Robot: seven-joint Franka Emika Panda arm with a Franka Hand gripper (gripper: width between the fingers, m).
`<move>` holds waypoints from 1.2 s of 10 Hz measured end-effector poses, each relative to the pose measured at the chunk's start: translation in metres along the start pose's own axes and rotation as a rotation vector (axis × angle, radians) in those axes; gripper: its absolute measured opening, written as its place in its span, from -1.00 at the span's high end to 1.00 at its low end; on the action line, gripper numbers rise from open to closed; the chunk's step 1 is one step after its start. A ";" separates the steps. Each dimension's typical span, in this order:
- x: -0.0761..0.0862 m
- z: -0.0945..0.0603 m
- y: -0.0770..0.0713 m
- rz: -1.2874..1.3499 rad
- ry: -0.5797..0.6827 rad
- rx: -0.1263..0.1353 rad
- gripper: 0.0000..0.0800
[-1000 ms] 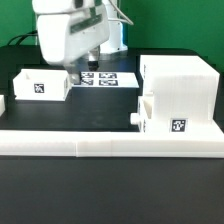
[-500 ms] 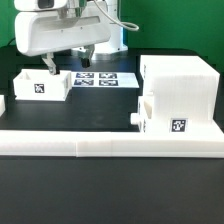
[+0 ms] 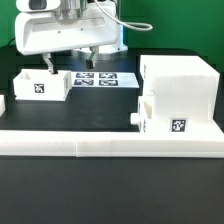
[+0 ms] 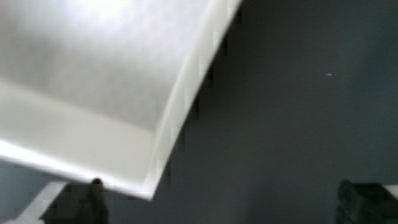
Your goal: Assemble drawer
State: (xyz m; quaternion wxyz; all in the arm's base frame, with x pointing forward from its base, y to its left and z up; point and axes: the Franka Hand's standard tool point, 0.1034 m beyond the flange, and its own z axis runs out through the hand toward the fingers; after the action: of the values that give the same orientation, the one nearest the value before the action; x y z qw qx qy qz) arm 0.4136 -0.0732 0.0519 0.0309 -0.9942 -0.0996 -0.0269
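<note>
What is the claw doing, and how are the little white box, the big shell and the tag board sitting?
claw: open, above the small box, gripping nothing.
small box: upright, open side up, not lifted.
big shell: standing by the rail, untouched.
marker board: lying flat.
</note>
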 end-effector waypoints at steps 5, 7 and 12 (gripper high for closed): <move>-0.025 0.022 0.013 0.256 -0.025 0.010 -0.62; -0.032 0.035 0.011 0.260 -0.020 0.004 -0.62; -0.037 0.044 0.008 0.227 0.012 -0.020 -0.40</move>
State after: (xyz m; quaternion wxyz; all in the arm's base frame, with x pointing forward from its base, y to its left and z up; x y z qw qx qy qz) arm 0.3813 -0.0856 0.0053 0.0245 -0.9992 0.0140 -0.0300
